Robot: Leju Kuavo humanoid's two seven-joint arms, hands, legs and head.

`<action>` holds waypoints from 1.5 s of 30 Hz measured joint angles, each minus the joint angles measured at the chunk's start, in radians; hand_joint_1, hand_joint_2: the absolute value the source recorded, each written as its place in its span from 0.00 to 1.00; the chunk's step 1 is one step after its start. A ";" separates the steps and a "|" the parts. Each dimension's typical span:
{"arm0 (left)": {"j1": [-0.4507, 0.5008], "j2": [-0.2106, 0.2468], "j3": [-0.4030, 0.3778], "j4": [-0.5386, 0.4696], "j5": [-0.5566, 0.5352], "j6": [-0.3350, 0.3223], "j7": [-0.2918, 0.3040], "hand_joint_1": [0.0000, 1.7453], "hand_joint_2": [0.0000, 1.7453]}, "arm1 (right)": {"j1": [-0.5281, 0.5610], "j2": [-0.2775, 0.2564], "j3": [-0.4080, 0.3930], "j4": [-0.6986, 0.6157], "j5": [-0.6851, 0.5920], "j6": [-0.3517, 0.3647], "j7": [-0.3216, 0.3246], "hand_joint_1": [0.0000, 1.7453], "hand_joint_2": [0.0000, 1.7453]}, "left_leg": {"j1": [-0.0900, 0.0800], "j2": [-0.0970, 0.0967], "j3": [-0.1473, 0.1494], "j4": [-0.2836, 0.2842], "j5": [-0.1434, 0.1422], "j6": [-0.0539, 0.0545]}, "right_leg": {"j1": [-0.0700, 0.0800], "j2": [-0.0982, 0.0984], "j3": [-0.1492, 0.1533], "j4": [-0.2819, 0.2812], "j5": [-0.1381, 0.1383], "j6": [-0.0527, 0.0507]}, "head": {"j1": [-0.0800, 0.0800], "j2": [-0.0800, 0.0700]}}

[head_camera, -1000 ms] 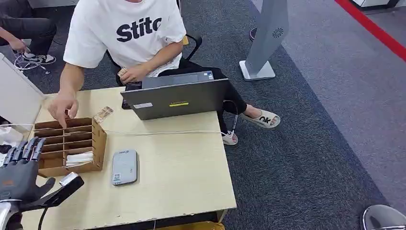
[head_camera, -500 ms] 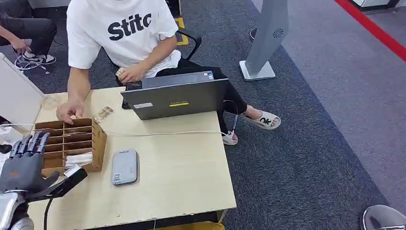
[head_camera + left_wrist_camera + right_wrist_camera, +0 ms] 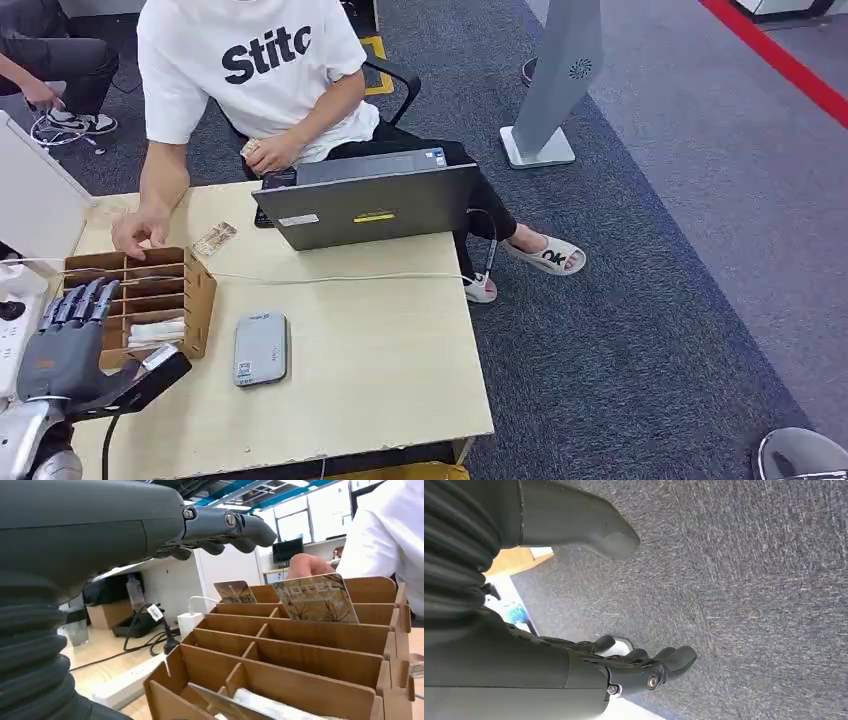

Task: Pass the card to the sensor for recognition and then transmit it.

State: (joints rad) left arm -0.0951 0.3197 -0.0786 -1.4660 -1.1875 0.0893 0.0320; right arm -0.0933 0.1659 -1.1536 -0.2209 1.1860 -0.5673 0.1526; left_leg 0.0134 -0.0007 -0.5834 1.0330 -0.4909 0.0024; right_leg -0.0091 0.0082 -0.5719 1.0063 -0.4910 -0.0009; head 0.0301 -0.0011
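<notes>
A brown cardboard card rack (image 3: 196, 296) stands on the table's left side, with pale cards (image 3: 157, 331) lying in its near slot. In the left wrist view two printed cards (image 3: 315, 598) stand upright in the far slots of the rack (image 3: 310, 665). A grey flat sensor (image 3: 261, 347) lies just right of the rack. My left hand (image 3: 70, 340) hovers at the rack's near left corner, fingers (image 3: 227, 527) spread and holding nothing. My right hand (image 3: 624, 667) hangs over grey carpet, fingers apart and empty.
A person in a white shirt sits behind the table, one hand (image 3: 135, 230) on the rack's far end, the other (image 3: 262, 152) holding a card. An open laptop (image 3: 370, 205), a loose card (image 3: 215, 238) and a white cable (image 3: 340, 277) lie beyond.
My left hand has moved rightward to the rack's near corner. The person's hand has shifted left along the rack's far end.
</notes>
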 joint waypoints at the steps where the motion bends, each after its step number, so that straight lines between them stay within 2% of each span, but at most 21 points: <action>1: 0.000 0.000 0.000 0.000 0.000 0.000 0.000 0.00 1.00 | 0.000 0.000 0.000 0.000 0.000 0.000 0.000 0.00 1.00 | 0.000 0.000 0.000 0.000 0.000 0.000 | 0.000 0.000 0.000 0.000 0.000 0.000 | 0.000 0.000; 22: 0.005 -0.006 -0.017 0.002 0.035 -0.019 -0.014 0.01 1.00 | 0.000 0.000 0.000 0.000 -0.003 -0.005 -0.005 0.00 1.00 | 0.000 0.000 0.000 0.000 0.000 0.000 | 0.000 0.000 0.000 0.000 0.000 0.000 | 0.000 0.000; 23: 0.005 -0.006 -0.018 0.002 0.037 -0.019 -0.013 0.13 1.00 | 0.000 0.000 0.000 0.000 -0.003 -0.005 -0.005 0.00 1.00 | 0.000 0.000 0.000 0.000 0.000 0.000 | 0.000 0.000 0.000 0.000 0.000 0.000 | 0.000 0.000; 24: 0.005 -0.006 -0.019 0.002 0.040 -0.020 -0.013 0.40 1.00 | 0.000 0.000 0.000 0.000 -0.003 -0.005 -0.006 0.00 1.00 | 0.000 0.000 0.000 0.000 0.000 0.000 | 0.000 0.000 0.000 0.000 0.000 0.000 | 0.000 0.000; 25: 0.005 -0.005 -0.019 0.002 0.042 -0.021 -0.013 0.88 1.00 | 0.000 0.000 0.000 0.000 -0.003 -0.005 -0.008 0.00 1.00 | 0.000 0.000 0.000 0.000 0.000 0.000 | 0.000 0.000 0.000 0.000 0.000 0.000 | 0.000 0.000; 27: 0.006 -0.003 -0.019 0.002 0.044 -0.021 -0.013 1.00 1.00 | 0.000 0.000 0.000 0.000 -0.003 -0.005 -0.010 0.00 1.00 | 0.000 0.000 0.000 0.000 0.000 0.000 | 0.000 0.000 0.000 0.000 0.000 0.000 | 0.000 0.000; 45: 0.014 0.006 -0.021 0.002 0.055 -0.026 -0.012 1.00 1.00 | 0.000 0.000 0.000 0.000 -0.003 -0.005 -0.018 0.00 1.00 | 0.000 0.000 0.000 0.000 0.000 0.000 | 0.000 0.000 0.000 0.000 0.000 0.000 | 0.000 0.000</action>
State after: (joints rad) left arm -0.0815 0.3262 -0.0992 -1.4641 -1.1326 0.0629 0.0198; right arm -0.0932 0.1659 -1.1536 -0.2209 1.1833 -0.5726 0.1351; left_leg 0.0134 -0.0008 -0.5836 1.0330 -0.4909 0.0024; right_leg -0.0091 0.0082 -0.5718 1.0063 -0.4910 -0.0009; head 0.0298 -0.0011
